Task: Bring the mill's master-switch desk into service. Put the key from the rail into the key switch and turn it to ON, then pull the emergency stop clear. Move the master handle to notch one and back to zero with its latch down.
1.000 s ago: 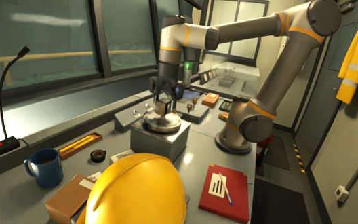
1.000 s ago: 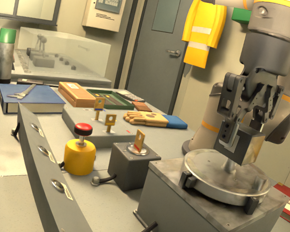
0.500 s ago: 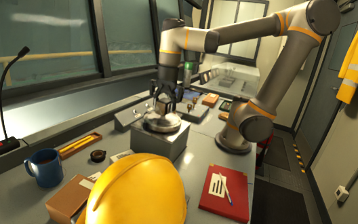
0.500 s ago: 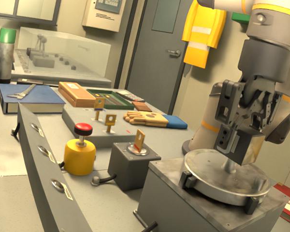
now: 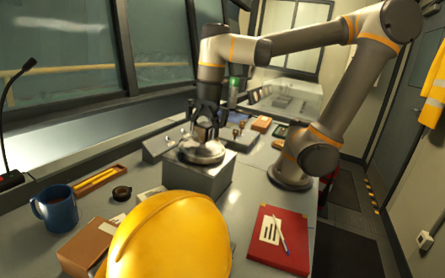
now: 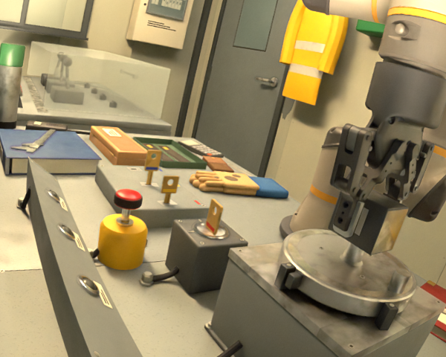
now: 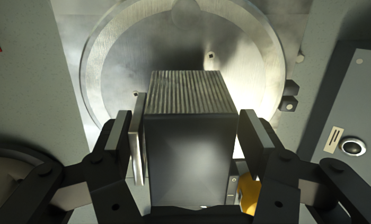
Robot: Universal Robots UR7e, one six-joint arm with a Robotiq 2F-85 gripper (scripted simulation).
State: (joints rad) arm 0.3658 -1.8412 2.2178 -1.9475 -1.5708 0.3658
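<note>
On the desk's grey pedestal sits the round steel notch plate [image 6: 348,271], and the master handle [image 6: 373,226], a dark ribbed block on a short stem, rises from its middle with a thin latch plate [image 7: 137,137] on one side. To its left stands the key switch box [image 6: 205,253] with a key [image 6: 214,216] upright in it. The yellow emergency stop [image 6: 122,238] has its red cap [image 6: 127,198] raised on its stem. Two more keys [image 6: 162,176] stand in the rail behind. My gripper [image 7: 188,134] straddles the handle block and is open, holding nothing.
A yellow hard hat [image 5: 169,238] fills the near desk, with a red notebook [image 5: 280,238], blue mug [image 5: 55,207] and cardboard box [image 5: 86,244] around it. A sloped button panel [image 6: 67,246] runs along the window side. Gloves [image 6: 237,183] and a blue binder [image 6: 42,150] lie behind the rail.
</note>
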